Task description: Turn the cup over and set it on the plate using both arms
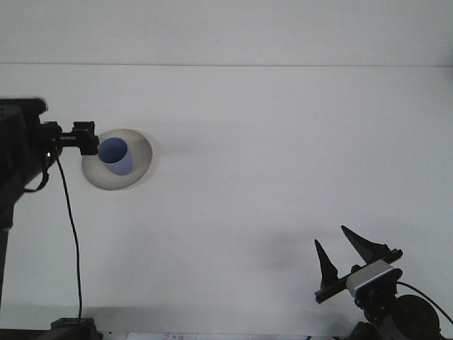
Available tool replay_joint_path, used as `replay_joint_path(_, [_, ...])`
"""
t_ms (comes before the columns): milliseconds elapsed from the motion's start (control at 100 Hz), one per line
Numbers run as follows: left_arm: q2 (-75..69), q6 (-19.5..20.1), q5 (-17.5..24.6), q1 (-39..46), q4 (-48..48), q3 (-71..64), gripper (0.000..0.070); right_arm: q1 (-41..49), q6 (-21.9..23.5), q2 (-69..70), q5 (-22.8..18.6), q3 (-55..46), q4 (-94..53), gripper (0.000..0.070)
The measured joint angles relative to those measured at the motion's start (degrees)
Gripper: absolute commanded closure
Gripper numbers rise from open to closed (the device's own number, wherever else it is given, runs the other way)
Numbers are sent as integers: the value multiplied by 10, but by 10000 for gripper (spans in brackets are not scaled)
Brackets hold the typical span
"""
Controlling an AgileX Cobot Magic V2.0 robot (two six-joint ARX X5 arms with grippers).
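White and bare, the flat tabletop (269, 177) fills nearly the whole front view, ending at a pale wall along a thin line near the top edge.

Next in size is the black left arm (18, 156), which comes in from the left edge as a dark block with a thin black cable (69, 234) hanging from it down toward the bottom of the picture. Its left gripper (90, 139) reaches out to the right and ends just at the left rim of the plate, right beside the cup; from this angle the fingers merge into one dark shape, so I cannot tell whether they are spread or pressed together, nor whether they touch the cup.

At the lower right corner sits the black right arm, with a small grey camera block (368, 278) on its wrist. Its right gripper (340, 251) points upward, the two pointed fingers (362, 244) spread apart with bare table showing between them, holding nothing. It is well apart from the plate.

A round, shallow grey-beige plate (131, 173) lies on the left part of the table.

A small light-blue plastic cup (115, 156) stands on the plate, in its middle, mouth upward and the body leaning slightly toward the lower right.
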Motion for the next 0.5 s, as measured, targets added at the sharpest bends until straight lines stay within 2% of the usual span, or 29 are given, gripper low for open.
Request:
replay_joint_path(170, [-162,-19,9,-63,127,-223,167,0,6,0,6,0,4,267])
replay_joint_path(270, [-262,-39,40,-118,184,-355,166,0,6,0,8,0,4,210])
replay_joint_path(340, [-320,-60,54,-156,207,-435,166,0,7,0,8,0,4,201])
replay_joint_path(500, [-395,-99,56,-199,199,-550,167,0,8,0,7,0,4,202])
